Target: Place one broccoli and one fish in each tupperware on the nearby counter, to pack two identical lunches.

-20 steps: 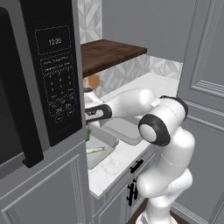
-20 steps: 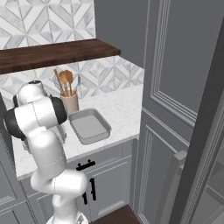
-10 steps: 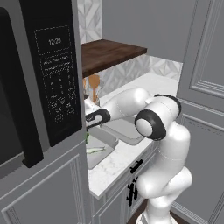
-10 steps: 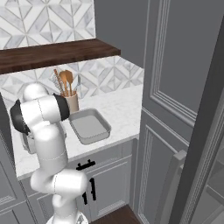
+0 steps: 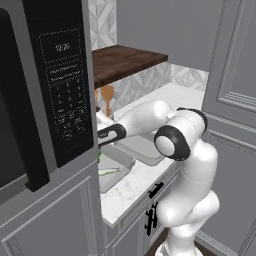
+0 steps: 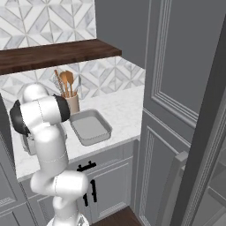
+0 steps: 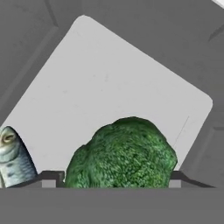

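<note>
Pincer (image 7: 112, 181) spread wide round broccoli (image 7: 122, 153), over tupperware (image 7: 105, 78) w/ fish (image 7: 13, 159) inside. Prob. next: let go, retract.

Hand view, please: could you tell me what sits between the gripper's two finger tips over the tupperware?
In the hand view, a broccoli sits between the fingers of the gripper, above the floor of the tupperware. A fish lies beside it.
</note>
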